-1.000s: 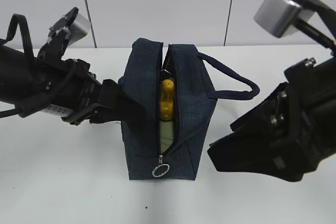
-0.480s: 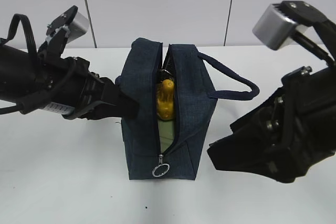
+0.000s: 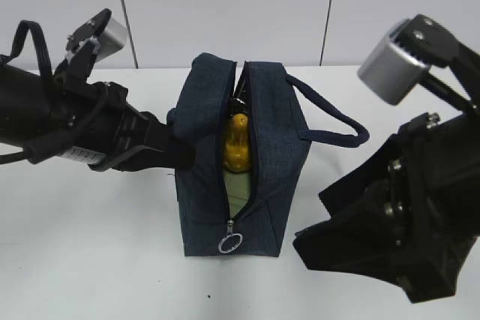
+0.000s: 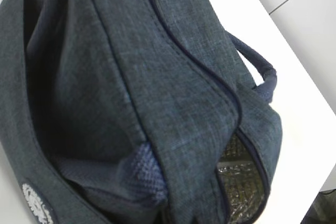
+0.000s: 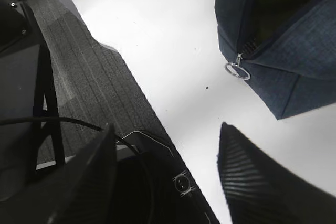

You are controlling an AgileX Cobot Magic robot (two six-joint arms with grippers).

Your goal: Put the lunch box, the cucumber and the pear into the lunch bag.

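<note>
Bright even light, white table (image 3: 90, 260) washed pale, soft shadow beneath the lunch bag (image 3: 277, 155), near fabric softly blurred in left wrist view

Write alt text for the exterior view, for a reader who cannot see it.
A dark navy lunch bag stands on a white table, its top zipper open, with a yellow pear showing inside. The left gripper presses shut against the bag's left side, while the right gripper hangs open to its right.
</note>
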